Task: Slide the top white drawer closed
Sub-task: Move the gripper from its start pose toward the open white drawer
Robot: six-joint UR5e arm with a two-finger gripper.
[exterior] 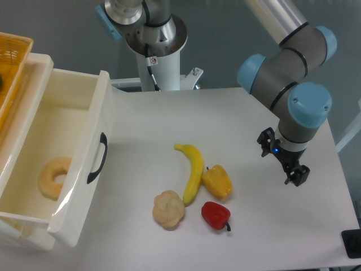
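Foreground items lie on the white table (237,124) near its front edge: a red pepper (215,214) and, to its left, a pale round cauliflower-like piece (168,209). Just behind them, a yellow pepper (218,181) touches the right side of a banana (193,170), whose lower tip reaches the pale piece.

At the left edge of the view, the top white drawer (84,164) is pulled out over the table edge. Its front panel faces right and carries one black curved handle (97,158). Inside, a pale ring-shaped item (53,176) rests on the drawer floor. Behind the drawer, at the upper left corner, part of an orange-yellow basket (11,62) is visible.

At the right side of the table, the gripper (285,158) hangs from the arm's blue-capped wrist (307,104), well apart from the drawer and to the right of the food items. It holds nothing. Its black fingers (296,174) point down toward the table; they are spread apart.

At the far edge of the table, the arm's base column (161,51) stands upright.
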